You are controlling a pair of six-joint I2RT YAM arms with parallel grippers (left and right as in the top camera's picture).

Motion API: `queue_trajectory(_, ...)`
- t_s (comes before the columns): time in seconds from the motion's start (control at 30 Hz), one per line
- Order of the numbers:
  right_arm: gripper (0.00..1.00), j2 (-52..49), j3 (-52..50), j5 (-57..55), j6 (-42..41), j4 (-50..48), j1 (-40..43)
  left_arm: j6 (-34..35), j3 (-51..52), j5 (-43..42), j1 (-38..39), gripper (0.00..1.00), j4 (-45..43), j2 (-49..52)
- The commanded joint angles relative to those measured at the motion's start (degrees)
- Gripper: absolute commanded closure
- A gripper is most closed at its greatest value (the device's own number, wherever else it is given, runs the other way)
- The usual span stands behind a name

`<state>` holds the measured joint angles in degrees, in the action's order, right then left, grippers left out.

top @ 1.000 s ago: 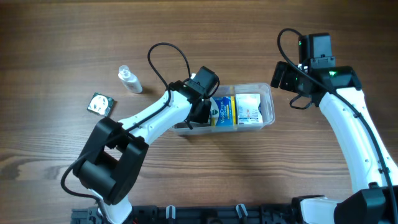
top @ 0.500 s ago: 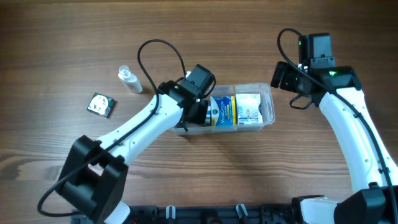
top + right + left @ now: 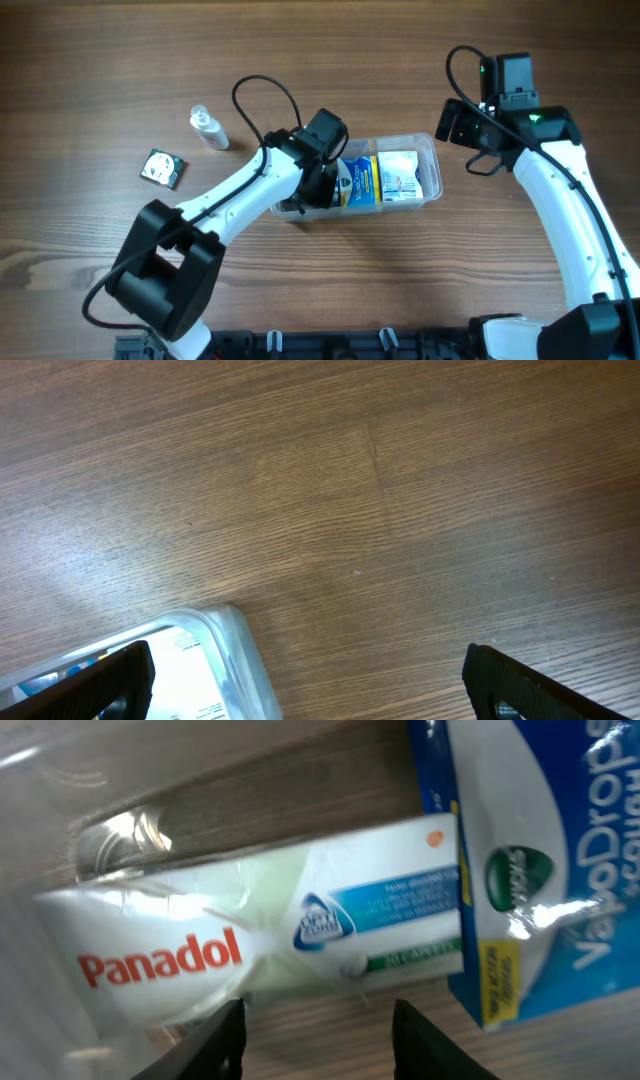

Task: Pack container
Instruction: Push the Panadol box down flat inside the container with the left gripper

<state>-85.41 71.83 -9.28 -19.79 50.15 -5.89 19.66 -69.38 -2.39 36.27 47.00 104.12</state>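
Note:
The clear plastic container (image 3: 430, 168) sits mid-table and holds a blue VapoDrops box (image 3: 357, 180) and a white box (image 3: 398, 175). My left gripper (image 3: 312, 192) is open over the container's left end. In the left wrist view its fingers (image 3: 318, 1038) stand apart just in front of a white and green Panadol box (image 3: 250, 945) lying in the container beside the VapoDrops box (image 3: 540, 870). My right gripper (image 3: 462, 125) is open and empty above the table by the container's right end; its wrist view shows the container's corner (image 3: 235, 655).
A small clear bottle (image 3: 208, 128) lies at the left of the wooden table. A small black and white packet (image 3: 163, 167) lies below and left of it.
My left arm has shifted slightly over the container's left end, its elbow swinging out and back. The right arm has not moved.

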Motion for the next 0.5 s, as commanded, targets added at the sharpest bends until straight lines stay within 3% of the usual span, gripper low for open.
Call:
queue_trajectory(0.0,0.0,-0.7,0.5,-0.8,0.2,-0.2,0.2,0.3,0.1,1.4,-0.2,0.51,-1.3,3.5)
queue_trajectory(0.47,0.0,-0.7,0.5,-0.8,0.3,-0.2,0.2,0.1,0.0,6.1,-0.4,0.51,-12.2,6.3)
